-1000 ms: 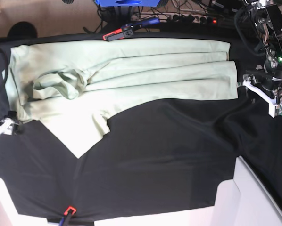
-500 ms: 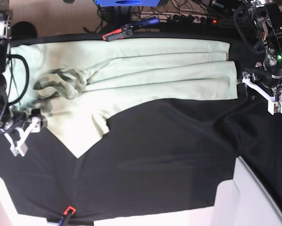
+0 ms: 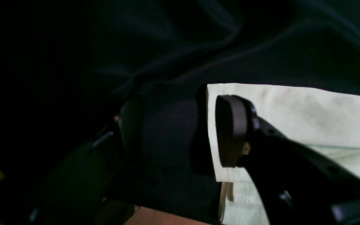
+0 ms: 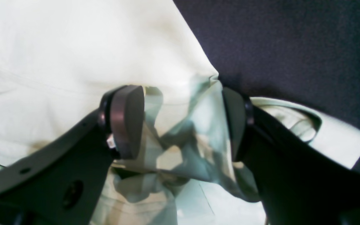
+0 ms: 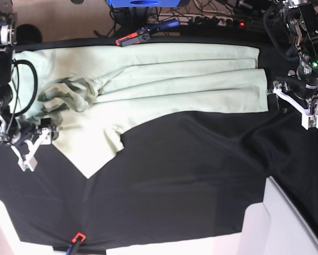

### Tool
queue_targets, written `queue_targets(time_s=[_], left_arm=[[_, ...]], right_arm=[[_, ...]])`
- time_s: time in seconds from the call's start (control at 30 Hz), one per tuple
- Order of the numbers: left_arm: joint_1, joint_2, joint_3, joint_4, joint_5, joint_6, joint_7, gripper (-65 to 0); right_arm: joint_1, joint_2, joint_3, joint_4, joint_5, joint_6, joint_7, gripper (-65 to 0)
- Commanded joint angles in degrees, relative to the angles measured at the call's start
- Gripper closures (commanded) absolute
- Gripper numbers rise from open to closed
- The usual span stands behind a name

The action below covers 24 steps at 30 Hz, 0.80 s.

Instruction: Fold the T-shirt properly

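- Left wrist view: left gripper (image 3: 180, 131) with jaws parted, nothing between them but black table cloth (image 3: 73, 62); one pad (image 3: 230, 129) over the hem corner of the pale mint T-shirt (image 3: 308, 115), the other pad over dark cloth; contact with fabric not discernible.
- Right wrist view: right gripper (image 4: 183, 122) with jaws apart, straddling a bunched, shadowed fold of T-shirt (image 4: 73, 56); fabric between the pads, not visibly clamped; dark cloth (image 4: 292, 40) at upper right.
- Base view: T-shirt (image 5: 169, 85) spread lengthwise across the far half of the table cloth (image 5: 191, 180), crumpled near the collar end, one sleeve pointing toward the near edge; left gripper (image 5: 300, 103) just beside the hem end; right gripper (image 5: 34, 143) at the rumpled end; red-and-black clamp (image 5: 132, 38) at the far edge.
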Motion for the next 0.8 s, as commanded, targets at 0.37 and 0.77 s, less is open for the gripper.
queue_targets(time_s=[0.37,0.77], left_arm=[[-0.1,-1.0,-0.4,0.7,-0.1,0.1,-1.1,-36.1],[-3.7,-0.3,0.4,-7.8,-0.7,-2.4,-1.2,-36.8]], right_arm=[[1.6,-0.5,0.2,-5.5,0.6,0.3,5.6,0.0],[1.6,-0.4,0.2,-5.6,0.6,0.3,7.5,0.0]])
